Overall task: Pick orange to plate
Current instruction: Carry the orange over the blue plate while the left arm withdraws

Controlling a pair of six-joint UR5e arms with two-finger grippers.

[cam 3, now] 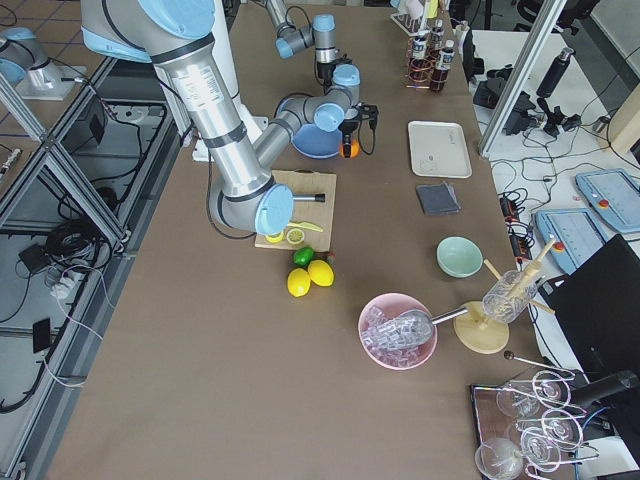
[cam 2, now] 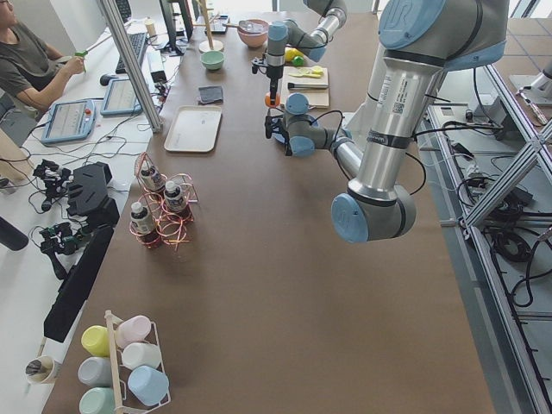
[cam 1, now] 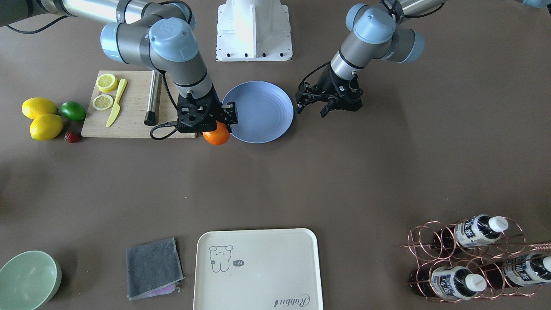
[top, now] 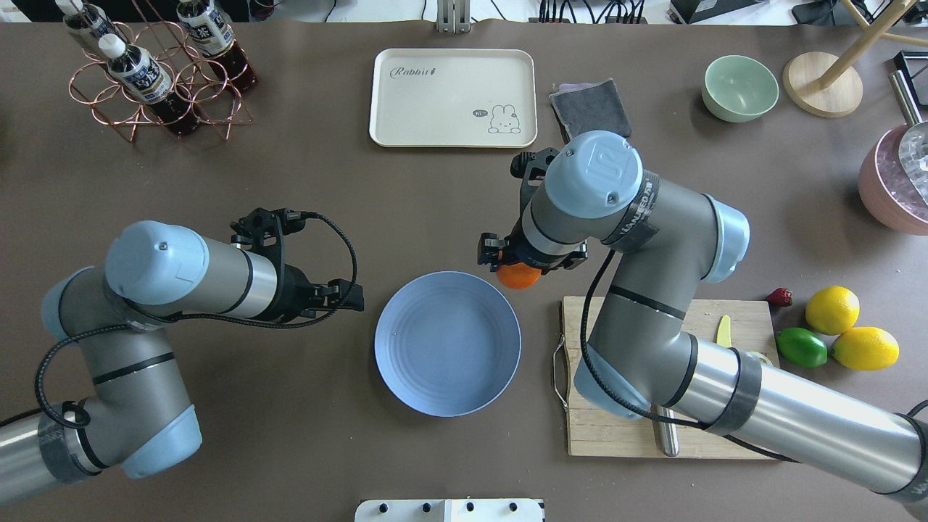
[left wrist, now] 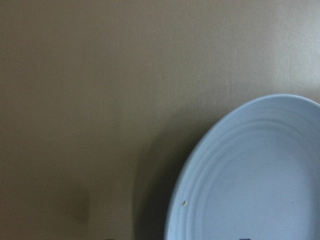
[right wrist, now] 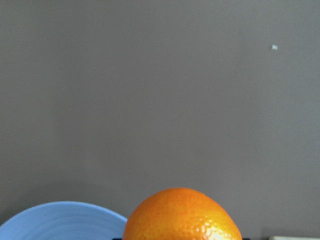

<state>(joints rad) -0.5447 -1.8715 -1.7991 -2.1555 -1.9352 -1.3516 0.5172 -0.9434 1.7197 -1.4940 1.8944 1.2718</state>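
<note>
The bright orange (cam 1: 216,135) hangs just off the rim of the light-blue plate (cam 1: 262,114), on the cutting-board side. My right gripper (cam 1: 214,125) is shut on the orange from above. In the overhead view the orange (top: 519,276) peeks out under that gripper (top: 516,267), just past the plate (top: 447,348). The right wrist view shows the orange (right wrist: 182,215) close up with the plate's rim (right wrist: 60,220) beside it. My left gripper (cam 1: 313,108) hovers open and holds nothing on the plate's other side. Its wrist view shows only the plate (left wrist: 250,175) and the table.
A wooden cutting board (cam 1: 133,116) with lemon slices, a yellow knife and a steel rod lies beside the right arm. Two lemons (cam 1: 41,118), a lime (cam 1: 73,110) and a strawberry lie beyond. A cream tray (cam 1: 258,269), grey cloth (cam 1: 153,267), green bowl (cam 1: 26,280) and bottle rack (cam 1: 478,258) line the far edge.
</note>
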